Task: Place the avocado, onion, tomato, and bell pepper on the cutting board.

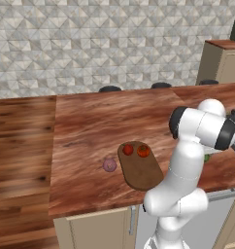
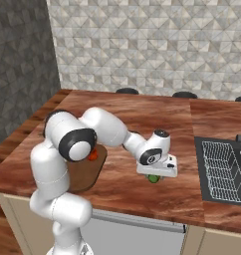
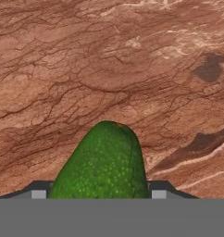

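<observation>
The avocado (image 3: 102, 162), a glossy green lump, lies on the reddish countertop and fills the gap between my two fingertips, one on each side. My gripper (image 2: 155, 176) hangs low over the counter, shut on the avocado (image 2: 153, 178), to the right of the cutting board (image 2: 85, 174). A sliver of the avocado (image 1: 207, 158) peeks out behind my arm. On the dark oval cutting board (image 1: 139, 171) sit the bell pepper (image 1: 128, 149) and the tomato (image 1: 143, 151), side by side at its far end. Just left of the board, the onion (image 1: 109, 165) rests on the counter.
A sink with a wire rack (image 2: 222, 169) is set into the counter to the right of the gripper. Dark stool tops (image 1: 110, 89) line the counter's far edge. The front edge of the counter runs close below the board.
</observation>
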Robot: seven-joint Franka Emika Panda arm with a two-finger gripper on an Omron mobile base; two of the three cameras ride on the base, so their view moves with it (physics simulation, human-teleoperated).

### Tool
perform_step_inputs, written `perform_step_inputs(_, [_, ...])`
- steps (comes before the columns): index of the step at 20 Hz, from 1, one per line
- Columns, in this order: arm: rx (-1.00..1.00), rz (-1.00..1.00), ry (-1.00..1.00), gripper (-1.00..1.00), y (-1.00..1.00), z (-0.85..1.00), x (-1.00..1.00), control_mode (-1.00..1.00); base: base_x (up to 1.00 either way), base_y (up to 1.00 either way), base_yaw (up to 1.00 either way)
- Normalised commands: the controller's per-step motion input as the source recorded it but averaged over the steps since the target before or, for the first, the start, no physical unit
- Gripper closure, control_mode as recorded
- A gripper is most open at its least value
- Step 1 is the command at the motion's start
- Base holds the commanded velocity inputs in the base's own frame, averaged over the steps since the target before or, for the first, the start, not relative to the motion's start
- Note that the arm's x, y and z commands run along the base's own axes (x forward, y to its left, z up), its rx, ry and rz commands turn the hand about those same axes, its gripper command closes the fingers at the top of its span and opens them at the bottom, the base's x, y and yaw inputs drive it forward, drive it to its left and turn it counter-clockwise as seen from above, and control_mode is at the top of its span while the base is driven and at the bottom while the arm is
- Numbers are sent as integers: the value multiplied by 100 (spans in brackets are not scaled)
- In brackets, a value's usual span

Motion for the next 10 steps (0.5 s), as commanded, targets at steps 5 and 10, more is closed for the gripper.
perform_step_inputs(5, [0,0,0,100,1,8,-1,-100,0,0,0])
perform_step_inputs(10, [0,4,-9,100,22,50,-24,-100,0,0,0])
